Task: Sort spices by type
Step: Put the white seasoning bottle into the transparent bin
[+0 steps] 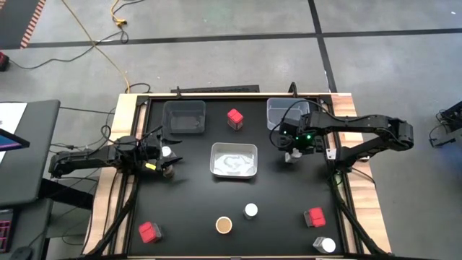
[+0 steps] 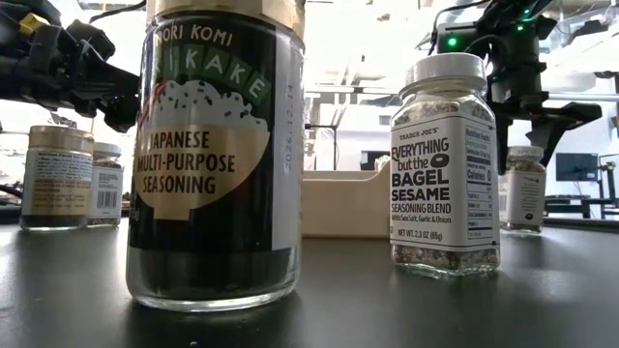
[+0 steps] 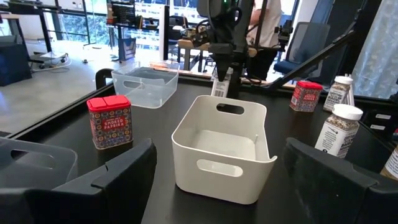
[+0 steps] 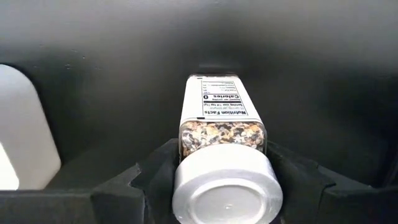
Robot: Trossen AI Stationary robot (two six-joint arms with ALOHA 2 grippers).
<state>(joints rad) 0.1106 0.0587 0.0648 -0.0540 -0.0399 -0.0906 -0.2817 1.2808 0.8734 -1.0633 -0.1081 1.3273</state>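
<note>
Currently the right gripper (image 4: 221, 163) has its fingers clenched on a white-lidded clear glass seasoning jar (image 4: 222, 152) near the surface's far right corner, beside a clear plastic tray (image 1: 280, 111). Keep it upright during transfer. Left gripper (image 1: 167, 160) waits with fingers released, near the left edge.

A robotics lab or workshop: a black-topped table (image 1: 238, 198) with a wooden rim stands on a grey concrete floor (image 1: 216, 50) crossed by a yellow cable (image 1: 101, 45), while office chairs (image 3: 300, 59), desks (image 3: 25, 12) and large windows (image 3: 74, 18) fill the room beyond.
</note>
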